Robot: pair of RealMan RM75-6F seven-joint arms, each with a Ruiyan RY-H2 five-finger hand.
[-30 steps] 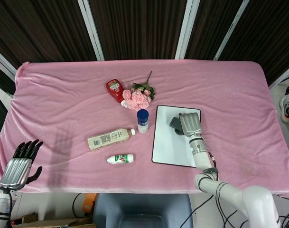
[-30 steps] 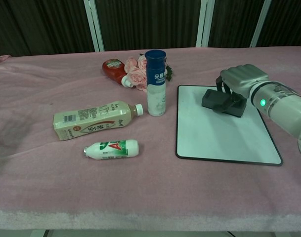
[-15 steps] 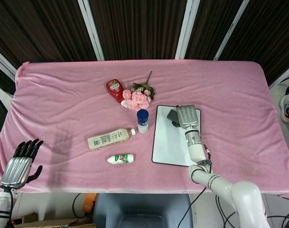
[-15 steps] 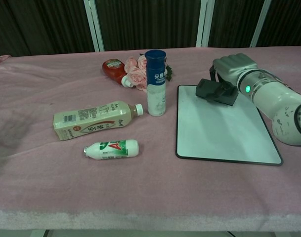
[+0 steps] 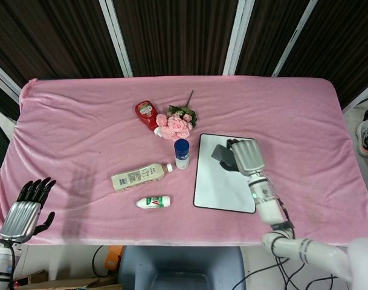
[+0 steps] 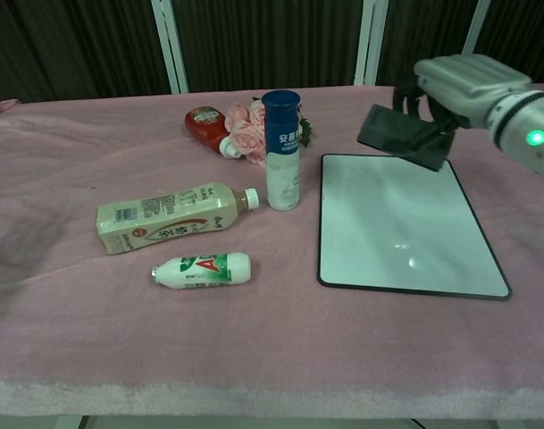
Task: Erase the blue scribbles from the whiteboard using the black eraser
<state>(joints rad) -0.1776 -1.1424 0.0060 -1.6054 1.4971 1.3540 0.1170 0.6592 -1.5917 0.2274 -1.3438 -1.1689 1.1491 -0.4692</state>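
My right hand (image 6: 468, 85) grips the black eraser (image 6: 404, 136) above the far end of the whiteboard (image 6: 405, 223), which looks clean. If I lower carelessly, the eraser could nudge the upright blue-capped bottle (image 6: 281, 150) (contents unseen). My left hand (image 5: 23, 211) hangs empty, fingers apart.

whiteboard (image 6: 405, 228): white, black-framed, flat on the pink tabletop, no blue marks showing; right of centre
eraser (image 6: 404, 136): black block, tilted, lifted clear above the board's 12 o'clock edge
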